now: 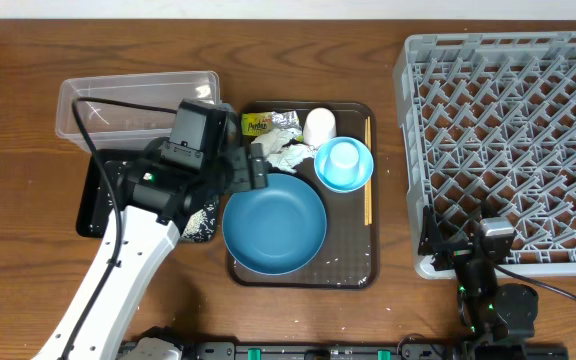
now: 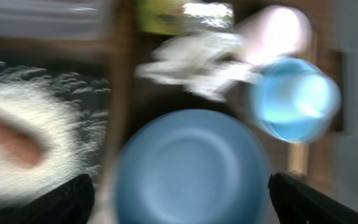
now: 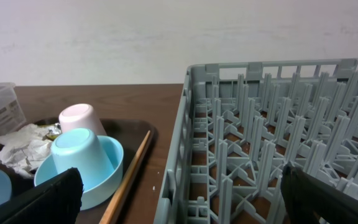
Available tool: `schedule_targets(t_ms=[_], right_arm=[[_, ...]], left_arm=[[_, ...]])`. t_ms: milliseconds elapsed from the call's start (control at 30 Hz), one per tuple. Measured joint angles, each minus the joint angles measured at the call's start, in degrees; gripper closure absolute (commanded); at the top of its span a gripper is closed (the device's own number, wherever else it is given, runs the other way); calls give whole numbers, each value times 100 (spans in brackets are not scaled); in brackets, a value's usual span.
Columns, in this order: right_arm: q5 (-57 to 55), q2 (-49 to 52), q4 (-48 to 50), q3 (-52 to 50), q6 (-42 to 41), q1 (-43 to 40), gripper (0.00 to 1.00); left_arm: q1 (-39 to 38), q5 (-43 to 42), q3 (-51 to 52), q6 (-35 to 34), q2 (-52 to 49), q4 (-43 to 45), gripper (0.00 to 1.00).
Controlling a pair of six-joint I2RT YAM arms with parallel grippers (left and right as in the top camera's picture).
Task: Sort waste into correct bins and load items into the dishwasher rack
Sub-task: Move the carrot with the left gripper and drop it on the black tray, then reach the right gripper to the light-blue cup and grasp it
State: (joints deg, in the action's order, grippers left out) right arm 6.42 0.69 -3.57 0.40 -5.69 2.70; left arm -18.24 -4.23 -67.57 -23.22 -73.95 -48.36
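Overhead view was examined first, working left to right. The left gripper (image 2: 180, 182) stood with its jaws wide and nothing between them, though the wrist picture was blurred. Left of those jaws lay the black tray (image 1: 93, 200), holding a heap of rice (image 2: 42, 112) with an orange stick (image 2: 8, 140) on it. The clear tub (image 1: 133, 100) sat beyond the tray.

Directly below the jaws was the big blue bowl (image 1: 273, 225), upright on the serving tray (image 1: 303, 278). It was assessed as rigid, smooth and probably slippery. It would best be taken by the rim, one finger inside and one outside.

Further ahead of the jaws lay the tissue (image 1: 286, 152) and the wrapper (image 1: 258, 123), touching. Both were judged very light and soft: pinch a raised fold and expect it to deform.

Ahead and to the right stood the white cup (image 1: 319, 125) and the blue cup (image 1: 340, 158), the latter mouth down in the small bowl (image 1: 363, 180). These were judged light, hard and smooth-walled. Grip across the body, and lift the cup before the bowl.

The chopsticks (image 1: 368, 170) lay flat along the serving tray's right side. They looked stiff, thin and apt to roll, so they should be taken near mid-length.

The right gripper (image 3: 180, 180) had its jaws wide and empty, with the rack (image 3: 278, 124) just ahead and to the right of them.
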Motion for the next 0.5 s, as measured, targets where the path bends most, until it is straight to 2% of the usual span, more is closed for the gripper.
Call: schedule_targets(t_ms=[200,400,500], right_arm=[[0,0,2,0,0,0,1],[0,0,2,0,0,0,1],[0,0,2,0,0,0,1]], left_arm=[[929,1274,0,-560,0,-688,3],[2284,1757,0,-1005,0,-1320,3],[2708,1843,0,-1137,0,-1462,3]])
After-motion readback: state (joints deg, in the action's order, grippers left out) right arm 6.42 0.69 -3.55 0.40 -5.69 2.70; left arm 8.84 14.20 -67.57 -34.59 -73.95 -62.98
